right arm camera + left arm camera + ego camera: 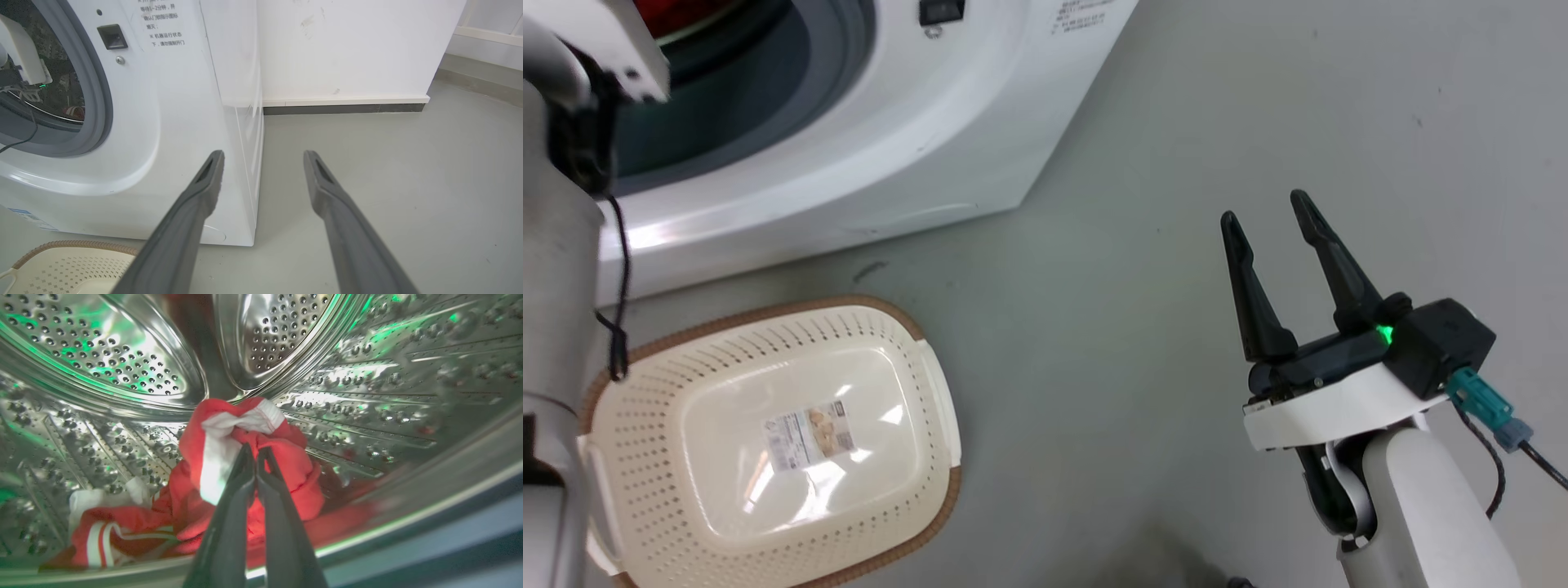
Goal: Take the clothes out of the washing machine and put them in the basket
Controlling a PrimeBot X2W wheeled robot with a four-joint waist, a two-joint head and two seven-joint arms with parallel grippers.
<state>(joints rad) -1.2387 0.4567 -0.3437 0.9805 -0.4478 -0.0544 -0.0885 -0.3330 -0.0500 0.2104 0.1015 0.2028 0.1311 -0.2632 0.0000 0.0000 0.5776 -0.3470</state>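
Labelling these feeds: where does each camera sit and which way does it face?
Head view: on the head, looking down at the floor, basket and washing machine front; the left forearm and open right gripper show.
Left wrist view: on the left wrist, inside the drum, facing the red clothes; the left gripper is shut on them.
Right wrist view: on the right wrist, facing the washing machine's corner and wall; its open fingers show.
Shared: head and right wrist views both show basket and washing machine.

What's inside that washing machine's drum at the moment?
Red clothes with white striped trim lie low in the steel drum, and the robot's left hand is pinched shut on a bunched piece. Anything beneath the heap is covered.
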